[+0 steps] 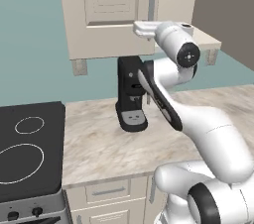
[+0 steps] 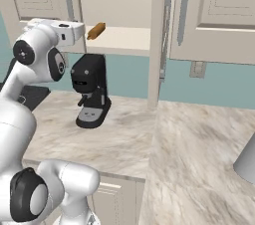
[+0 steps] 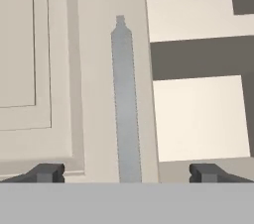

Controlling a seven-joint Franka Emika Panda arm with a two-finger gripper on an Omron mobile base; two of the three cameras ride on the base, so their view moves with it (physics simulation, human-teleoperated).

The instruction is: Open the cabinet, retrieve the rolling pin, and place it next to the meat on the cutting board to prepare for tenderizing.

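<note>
Up high, the arm is reaching toward the cabinet (image 1: 106,15), its wrist bent level at the lower edge of the doors. The tool (image 3: 126,172) is standing spread wide, its 2 fingertips (image 3: 47,172) straddling the grey bar handle (image 3: 125,99) without touching it. From the right base camera, the rolling pin (image 2: 96,31) is lying on the open cabinet's shelf (image 2: 122,37), above the black coffee machine (image 2: 91,94) on the table (image 2: 119,139).

Beige cabinet (image 1: 106,15), orange-brn rolling pin (image 2: 96,31)
</note>
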